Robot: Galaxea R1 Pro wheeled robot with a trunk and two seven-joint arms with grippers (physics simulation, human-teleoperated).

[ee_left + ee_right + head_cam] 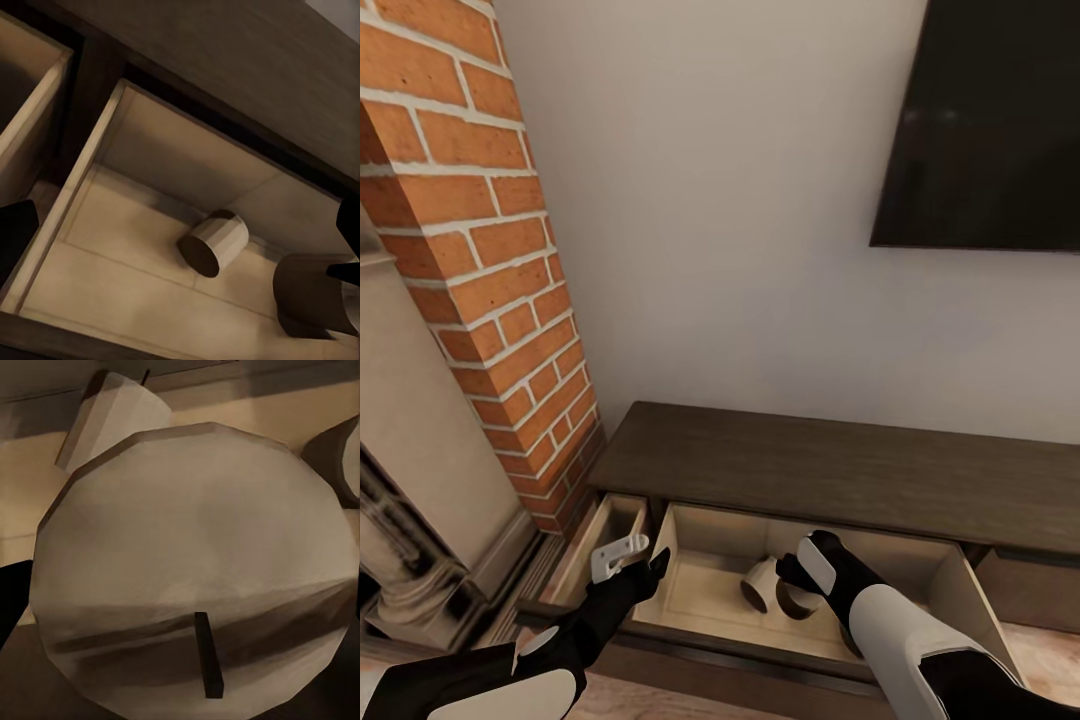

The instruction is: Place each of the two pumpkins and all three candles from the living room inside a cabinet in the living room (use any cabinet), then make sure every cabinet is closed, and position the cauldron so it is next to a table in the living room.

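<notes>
The dark-brown cabinet [810,465] has a wide drawer [700,595] pulled open, pale tan inside. One tan candle [758,583] [214,242] [112,416] lies on its side on the drawer floor. My right gripper [800,585] reaches down into the drawer and is shut on a second candle [792,604] [311,296], whose wick end sits close up in the right wrist view [195,555]. My left gripper [628,556] hovers open over the drawer's left wall, holding nothing. The pumpkins, the cauldron and the table are out of view.
A narrower drawer [610,525] stands open to the left of the wide one. The brick and stone fireplace [470,300] rises close on the left. A dark screen [990,120] hangs on the wall above the cabinet's right part.
</notes>
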